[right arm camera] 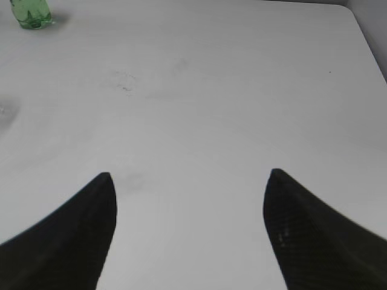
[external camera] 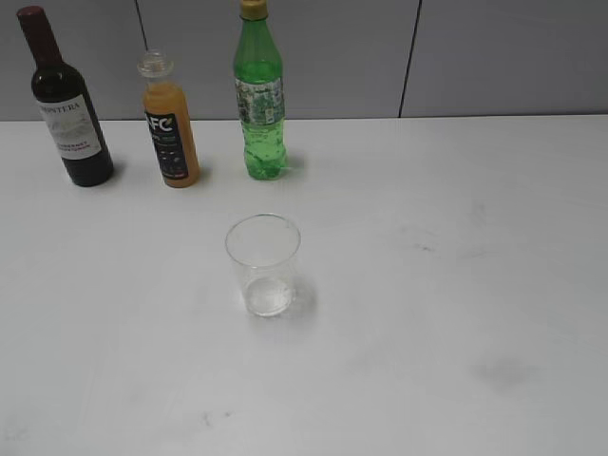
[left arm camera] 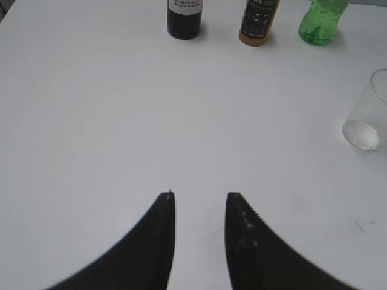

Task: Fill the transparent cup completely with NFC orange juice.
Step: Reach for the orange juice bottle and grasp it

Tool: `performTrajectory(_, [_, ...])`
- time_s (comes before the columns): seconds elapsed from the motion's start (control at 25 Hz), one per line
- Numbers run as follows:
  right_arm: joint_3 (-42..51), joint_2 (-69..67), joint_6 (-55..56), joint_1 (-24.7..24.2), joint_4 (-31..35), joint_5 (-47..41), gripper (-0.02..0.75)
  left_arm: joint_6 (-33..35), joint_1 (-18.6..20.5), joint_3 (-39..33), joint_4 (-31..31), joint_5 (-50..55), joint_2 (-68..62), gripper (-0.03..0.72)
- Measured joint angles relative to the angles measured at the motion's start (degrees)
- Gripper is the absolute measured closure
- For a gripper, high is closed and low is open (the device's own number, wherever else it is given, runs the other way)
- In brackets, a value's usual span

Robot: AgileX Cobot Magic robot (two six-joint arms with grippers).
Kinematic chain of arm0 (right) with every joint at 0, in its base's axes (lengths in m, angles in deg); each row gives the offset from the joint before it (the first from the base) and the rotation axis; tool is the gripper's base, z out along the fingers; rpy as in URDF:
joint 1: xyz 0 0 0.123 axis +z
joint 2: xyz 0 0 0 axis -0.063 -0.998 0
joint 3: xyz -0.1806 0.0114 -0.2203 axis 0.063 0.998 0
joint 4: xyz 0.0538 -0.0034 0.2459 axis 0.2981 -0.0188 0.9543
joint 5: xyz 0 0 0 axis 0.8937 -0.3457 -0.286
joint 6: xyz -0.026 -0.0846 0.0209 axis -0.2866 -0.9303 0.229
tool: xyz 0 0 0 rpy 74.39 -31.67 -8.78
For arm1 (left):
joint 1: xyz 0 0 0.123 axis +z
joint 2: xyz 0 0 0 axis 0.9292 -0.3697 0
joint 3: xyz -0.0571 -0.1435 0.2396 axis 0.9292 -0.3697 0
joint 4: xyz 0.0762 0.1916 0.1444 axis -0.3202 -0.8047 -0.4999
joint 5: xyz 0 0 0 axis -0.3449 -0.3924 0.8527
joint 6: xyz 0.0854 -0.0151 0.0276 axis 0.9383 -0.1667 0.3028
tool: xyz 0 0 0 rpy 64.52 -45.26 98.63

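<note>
Three bottles are standing in a row along the far edge of the white bench (external camera: 456, 285), all upright as I am viewing them from the exterior camera: a dark wine bottle (external camera: 68, 104) at far left, the NFC orange juice (external camera: 169, 123) just right of it with its clear cap on, and a green soda bottle (external camera: 259, 95) further right. The transparent cup (external camera: 263, 264) is sitting upright nearer to me, about mid-bench, well apart from the bottles and showing nothing orange inside.

I am seeing neither arm in the exterior view. Through the left wrist camera, the left hand (left arm camera: 199, 196) is hovering over bare bench with its fingers narrowly parted and nothing between them; the bottles are lining up far ahead of it and the cup is appearing at the right edge. Through the right wrist camera, the right hand (right arm camera: 190, 175) is hanging over bare bench with its fingers spread wide and gripping nothing, the soda bottle's base showing at the far left corner.
</note>
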Motion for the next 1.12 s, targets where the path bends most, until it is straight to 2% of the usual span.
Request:
performTrajectory(1.04, [0.0, 0.0, 0.0, 0.0, 0.09, 0.06, 0.15, 0.0, 0.0, 0.0, 0.67, 0.0, 0.0, 0.459])
performTrajectory(1.12, [0.0, 0.0, 0.0, 0.0, 0.09, 0.06, 0.15, 0.0, 0.0, 0.0, 0.84, 0.0, 0.0, 0.44])
